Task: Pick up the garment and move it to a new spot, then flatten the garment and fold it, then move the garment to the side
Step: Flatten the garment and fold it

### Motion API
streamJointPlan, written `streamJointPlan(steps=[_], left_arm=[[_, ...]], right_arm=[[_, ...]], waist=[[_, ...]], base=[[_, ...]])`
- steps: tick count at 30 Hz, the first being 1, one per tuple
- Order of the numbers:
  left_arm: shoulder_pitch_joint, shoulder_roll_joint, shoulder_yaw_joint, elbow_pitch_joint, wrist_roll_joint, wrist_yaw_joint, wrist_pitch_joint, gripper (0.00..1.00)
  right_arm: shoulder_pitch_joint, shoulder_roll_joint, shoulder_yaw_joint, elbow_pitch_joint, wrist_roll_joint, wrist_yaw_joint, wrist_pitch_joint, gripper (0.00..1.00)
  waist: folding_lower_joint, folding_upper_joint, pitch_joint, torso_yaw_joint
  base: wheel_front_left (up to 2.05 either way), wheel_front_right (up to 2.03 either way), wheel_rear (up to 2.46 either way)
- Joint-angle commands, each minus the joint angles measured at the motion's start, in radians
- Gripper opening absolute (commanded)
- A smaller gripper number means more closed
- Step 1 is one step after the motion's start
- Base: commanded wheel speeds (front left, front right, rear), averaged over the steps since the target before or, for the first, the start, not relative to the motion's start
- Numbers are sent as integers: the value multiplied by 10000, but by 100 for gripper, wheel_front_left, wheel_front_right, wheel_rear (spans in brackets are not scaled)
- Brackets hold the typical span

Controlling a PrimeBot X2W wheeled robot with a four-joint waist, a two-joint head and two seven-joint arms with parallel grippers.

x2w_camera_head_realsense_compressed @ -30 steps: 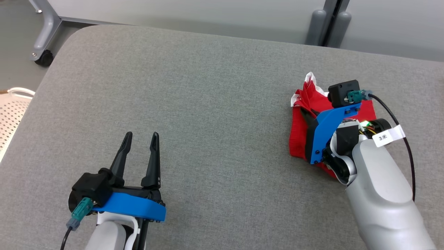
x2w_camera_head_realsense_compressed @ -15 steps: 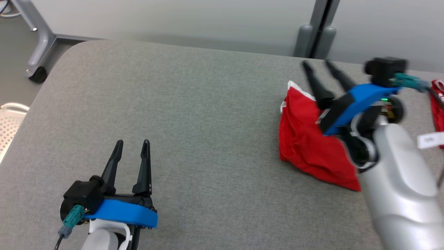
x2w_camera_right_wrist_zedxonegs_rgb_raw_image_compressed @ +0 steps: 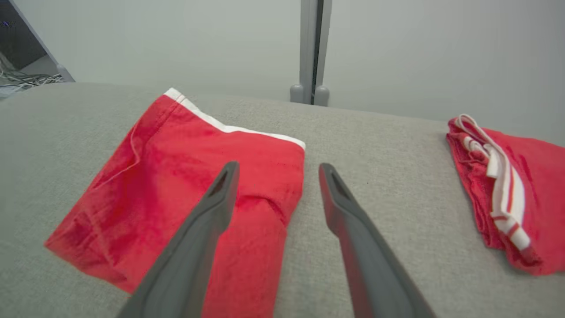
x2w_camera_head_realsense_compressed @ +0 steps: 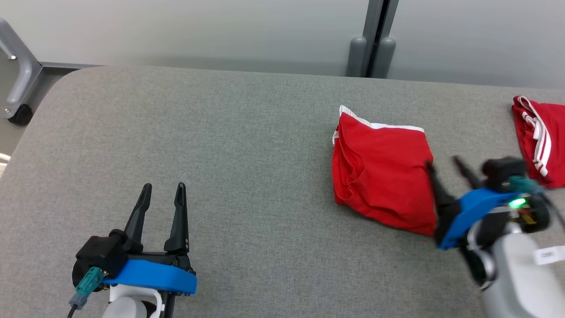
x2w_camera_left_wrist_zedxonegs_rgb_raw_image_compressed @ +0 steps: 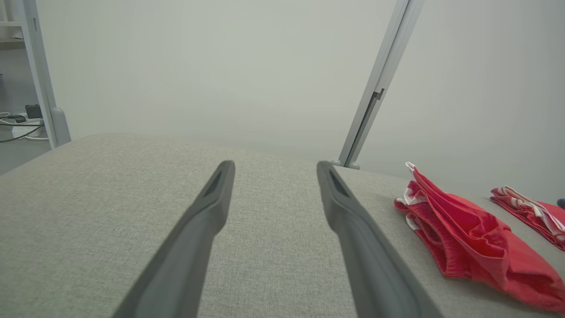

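The garment [x2w_camera_head_realsense_compressed: 382, 172] lies folded in a red rectangle with a white edge at its far side, right of centre on the grey padded table [x2w_camera_head_realsense_compressed: 247, 132]. My right gripper [x2w_camera_head_realsense_compressed: 441, 161] hovers open at its near right edge, one finger over the cloth, holding nothing; in the right wrist view the right gripper [x2w_camera_right_wrist_zedxonegs_rgb_raw_image_compressed: 279, 165] straddles the corner of the garment [x2w_camera_right_wrist_zedxonegs_rgb_raw_image_compressed: 185, 176]. At the near left, my left gripper [x2w_camera_head_realsense_compressed: 162, 187] stands open and empty. In the left wrist view, the left gripper [x2w_camera_left_wrist_zedxonegs_rgb_raw_image_compressed: 273, 164] points across bare table, with the garment [x2w_camera_left_wrist_zedxonegs_rgb_raw_image_compressed: 468, 234] to the right.
A second red cloth with white stripes [x2w_camera_head_realsense_compressed: 538, 141] lies folded at the table's far right edge, also seen as a red striped cloth [x2w_camera_right_wrist_zedxonegs_rgb_raw_image_compressed: 507, 194] in the right wrist view. A grey post [x2w_camera_head_realsense_compressed: 373, 39] stands behind the table. A wheeled frame leg [x2w_camera_head_realsense_compressed: 17, 88] is at the far left.
My right gripper opened, let go of the garment and drew back to its near right edge. The garment now lies flat and folded. The head camera turned right.
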Motion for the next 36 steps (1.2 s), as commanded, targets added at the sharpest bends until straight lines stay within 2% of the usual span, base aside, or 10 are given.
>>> streamJointPlan(steps=[1,9,12,16,20,24,25,26,32,36], left_arm=[[-118,58,10,-59,18,-15,-43,100],[-390,79,-18,-43,26,-15,-42,100],[-428,68,-82,-23,-5,-15,-43,100],[-421,33,-133,31,-31,-15,-43,100],[-363,38,-108,72,-57,-15,-43,100],[-191,65,57,147,-29,-15,-43,100],[-147,66,120,164,-10,-15,-43,100],[-93,68,198,175,12,-13,-43,100],[139,57,549,237,150,49,-43,100],[308,133,778,196,310,90,-43,100]], right_arm=[[54,268,280,179,193,4,-20,0],[-1142,913,1871,2010,-420,3,-888,0],[-1488,1057,2528,2860,-121,3,-1295,0],[-1720,1106,3908,3565,886,4,-1470,0],[-1818,1085,5527,3544,2342,3,-1435,0],[-1903,1090,6223,3229,3234,4,-1994,1],[-1856,1100,6278,3094,3378,4,-2224,46],[-1809,1086,6236,2977,3406,3,-2474,100],[-1092,899,5408,1823,3262,4,-3448,100],[-41,593,4117,635,2618,4,-3596,100]], waist=[[0,0,81,9],[0,0,337,251],[0,0,341,401],[0,0,305,573],[0,0,246,629],[0,0,72,534],[0,0,2,489],[0,0,-59,427],[0,0,-441,31],[0,0,-714,-353]], base=[[0,0,0],[0,0,0],[0,0,0],[0,0,0],[0,0,0],[0,0,0],[0,0,0],[0,0,0],[0,0,0],[0,0,0]])
